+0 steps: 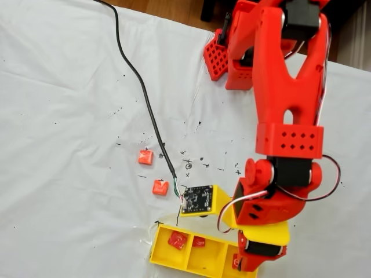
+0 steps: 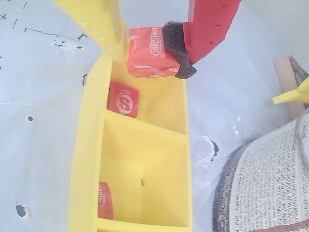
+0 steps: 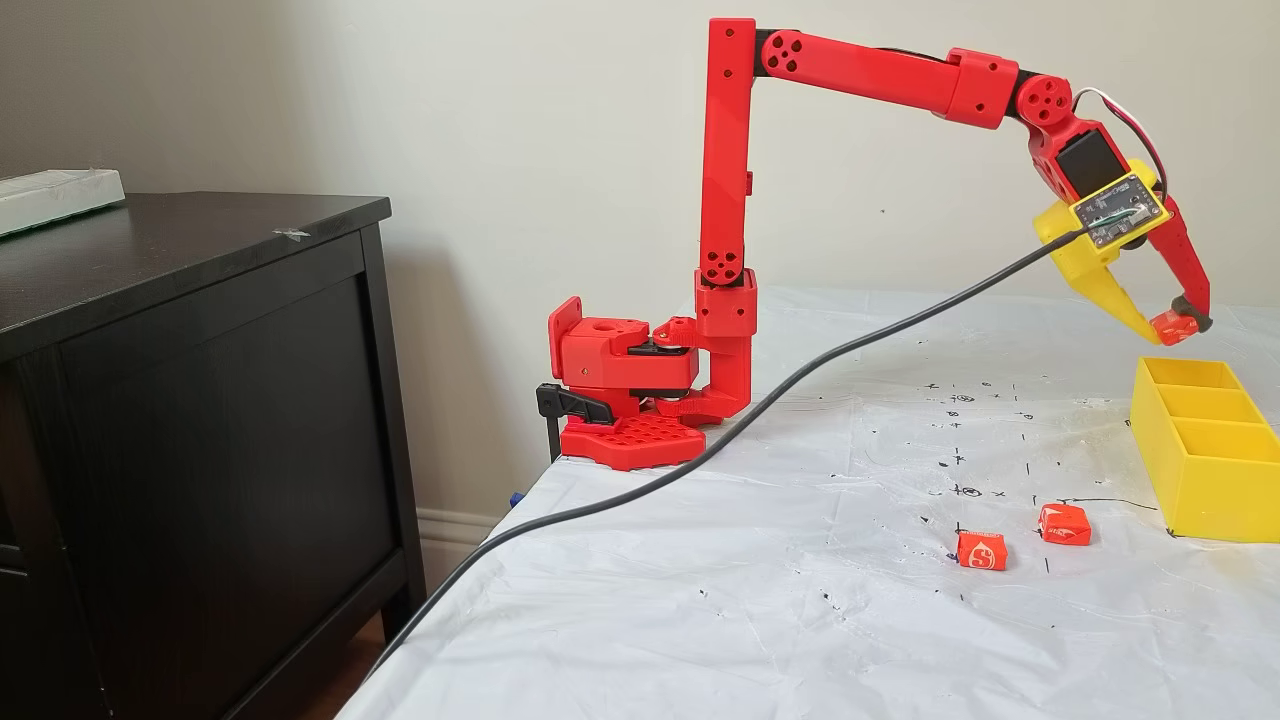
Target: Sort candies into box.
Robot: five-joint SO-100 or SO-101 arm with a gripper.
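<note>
Item: orange candy [image 2: 150, 54], light, soft-wrapped, probably slippery; pinched across flat sides by hand [image 2: 153, 52], foam pad against it, above box [image 2: 87, 145] end compartment near bench edge

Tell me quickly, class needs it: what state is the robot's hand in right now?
Hand: closed on an orange-red candy, held above the end of the yellow box.

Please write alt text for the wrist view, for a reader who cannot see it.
The hand holds an orange candy above the yellow box, one finger yellow, one red with dark foam. Two red candies lie in separate compartments below.
</note>
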